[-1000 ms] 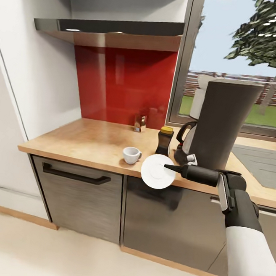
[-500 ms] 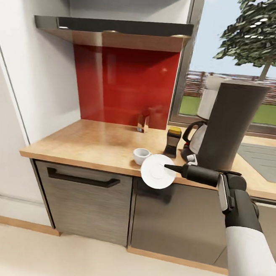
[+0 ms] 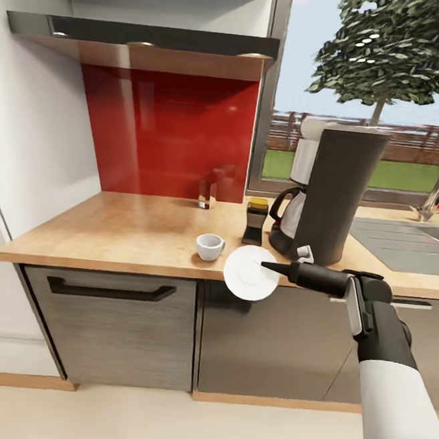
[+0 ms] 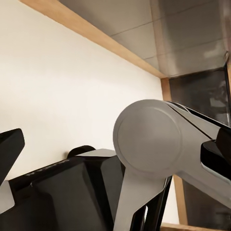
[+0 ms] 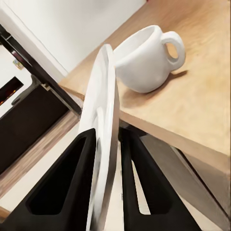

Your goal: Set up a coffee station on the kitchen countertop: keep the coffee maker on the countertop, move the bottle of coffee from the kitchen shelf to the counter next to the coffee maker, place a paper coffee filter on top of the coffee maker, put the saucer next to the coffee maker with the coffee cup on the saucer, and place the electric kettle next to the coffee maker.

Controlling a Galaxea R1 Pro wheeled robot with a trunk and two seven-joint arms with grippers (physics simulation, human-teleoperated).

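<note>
The right gripper (image 5: 107, 159) pinches the rim of the small round white saucer (image 3: 251, 272), held on edge just before the table's front lip. Thin, stiff, glazed and breakable, it looks likely to slip; a rim pinch suits it. Beyond it on the light wood-grain table (image 3: 131, 228) stands the white rounded coffee cup (image 3: 209, 247), left of the tall dark grey coffee maker (image 3: 333, 193).

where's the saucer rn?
Head view: saucer is pinched on edge in the right end effector, at the countertop's front edge, right of the cup.
</note>
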